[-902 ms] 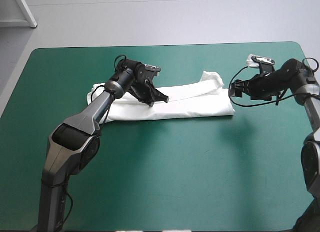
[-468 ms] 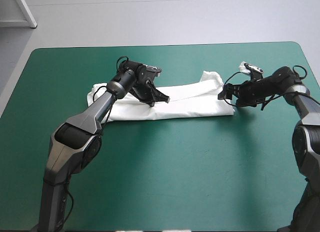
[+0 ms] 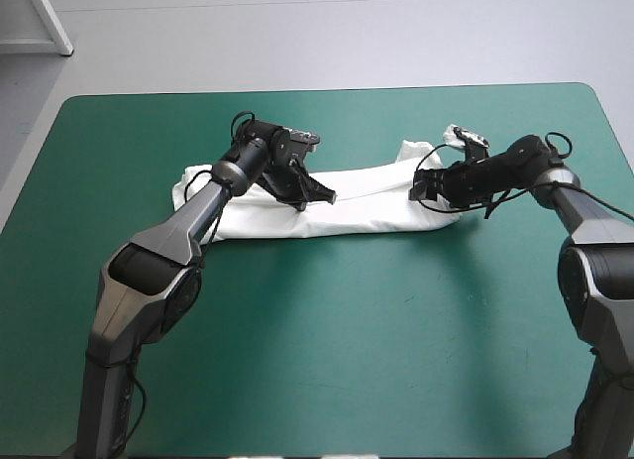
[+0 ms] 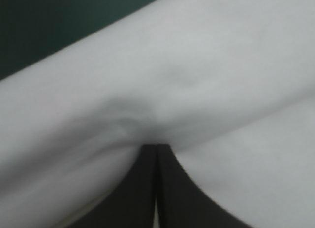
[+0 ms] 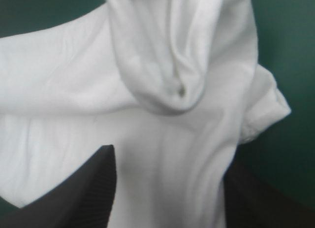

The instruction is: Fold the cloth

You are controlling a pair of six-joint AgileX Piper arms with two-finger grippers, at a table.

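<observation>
From above, the T-shirt (image 3: 367, 206) lies on the far half of the table (image 3: 327, 360) as one long, narrow band, running left to right. The lengthwise folds look done. The band is not yet folded across into a bundle, and a loose flap (image 3: 421, 154) sticks out at its far right corner. The left gripper (image 3: 319, 193) rests on the band left of its middle, and the right gripper (image 3: 428, 189) sits over the band's right end.

In the left wrist view, the left gripper (image 4: 156, 151) has its fingers closed to one point, with the tip pressed into puckered white cloth. Whether any cloth is caught between them cannot be told.

In the right wrist view, the right gripper (image 5: 167, 164) has its fingers spread apart, straddling the shirt's end and gripping nothing. The rolled flap (image 5: 172, 65) lies just ahead. The next step is probably to grip this end and carry it across.
</observation>
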